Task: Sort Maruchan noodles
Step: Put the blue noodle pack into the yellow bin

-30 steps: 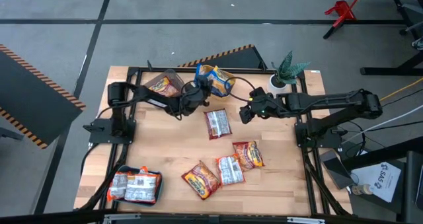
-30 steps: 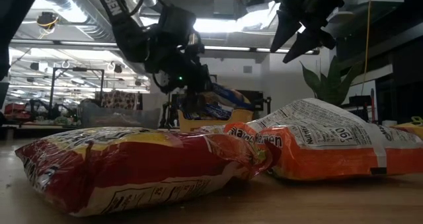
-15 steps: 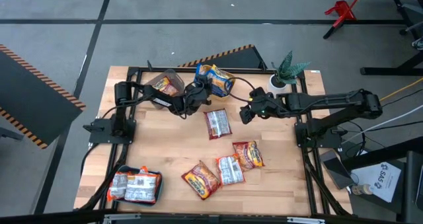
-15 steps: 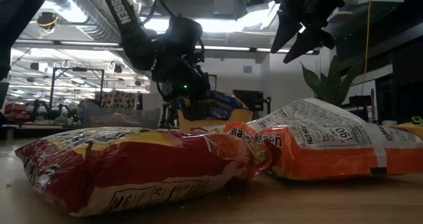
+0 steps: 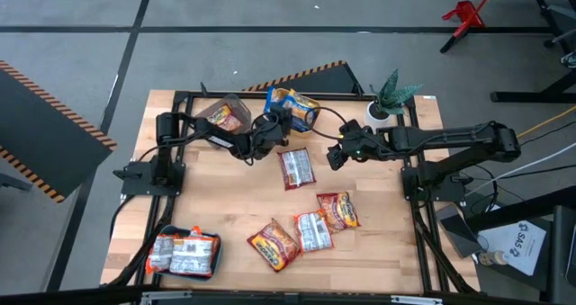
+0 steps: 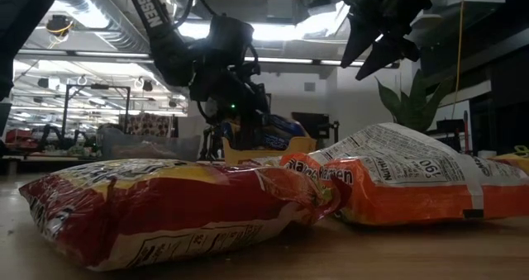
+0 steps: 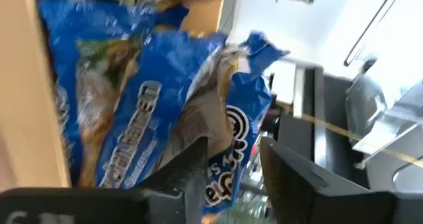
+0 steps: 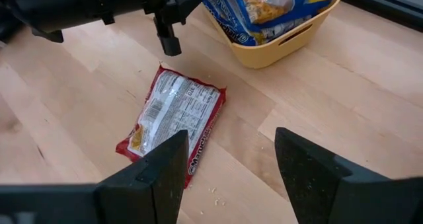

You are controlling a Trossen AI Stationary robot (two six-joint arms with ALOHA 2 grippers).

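Observation:
A yellow bin (image 5: 314, 116) at the table's far edge holds blue-yellow noodle packets (image 5: 292, 105). My left gripper (image 7: 232, 148) reaches level into the bin from the left. It is open, with the end of one blue packet (image 7: 231, 128) between its fingers. My right gripper (image 8: 231, 139) hangs open over the table's middle, right of a red packet (image 8: 172, 118) that lies flat on the wood. It touches nothing. More packets (image 5: 312, 230) lie near the front. Others fill a teal bin (image 5: 205, 271) at the front left. My left gripper has the blue packet's end (image 7: 223, 164) lying against one finger (image 7: 192, 178). A gap shows between the packet and the other finger (image 7: 291, 178). The fingers come in level from the table's left. The packet rests on the other blue packets in the yellow bin.
A grey bin (image 5: 236, 100) with an orange packet stands left of the yellow bin. A potted plant (image 5: 389, 98) stands at the far right corner. Bare wood lies between the red packet and the front packets. A black frame runs around the table's edges.
In the low view my left gripper has sunk a little toward the yellow bin with the blue packet. The packet now lies down on the pile in the bin.

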